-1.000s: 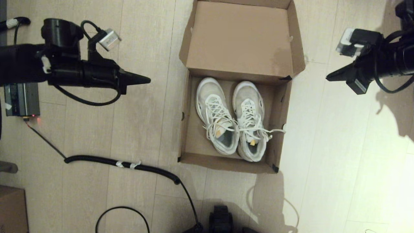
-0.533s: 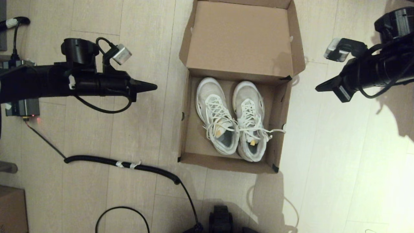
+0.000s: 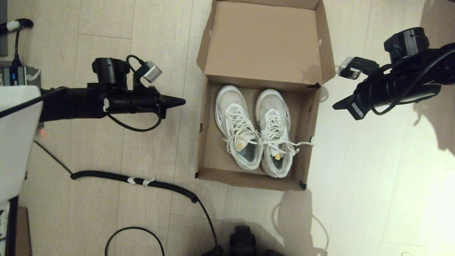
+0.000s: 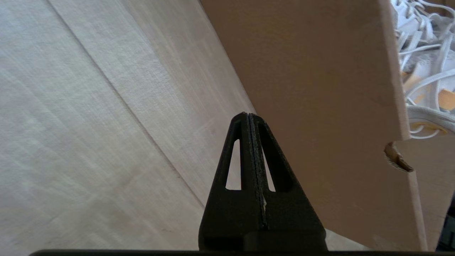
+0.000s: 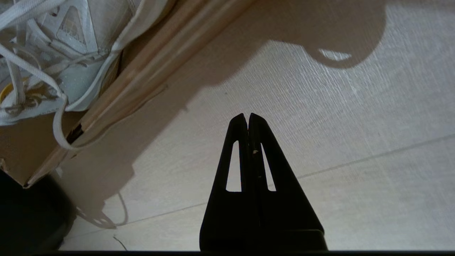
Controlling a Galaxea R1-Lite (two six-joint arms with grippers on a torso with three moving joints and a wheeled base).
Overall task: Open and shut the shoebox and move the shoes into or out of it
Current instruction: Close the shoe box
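Head view: we see our left gripper (image 3: 183, 102), fingers pressed together, near the open shoebox's (image 3: 203, 117) left wall. Inside it the shoes (image 3: 254, 129) lie side by side near the middle. Beyond its right wall hangs our right gripper (image 3: 336, 106), likewise closed and empty.

No writing, brand, number or sign can be read anywhere here.
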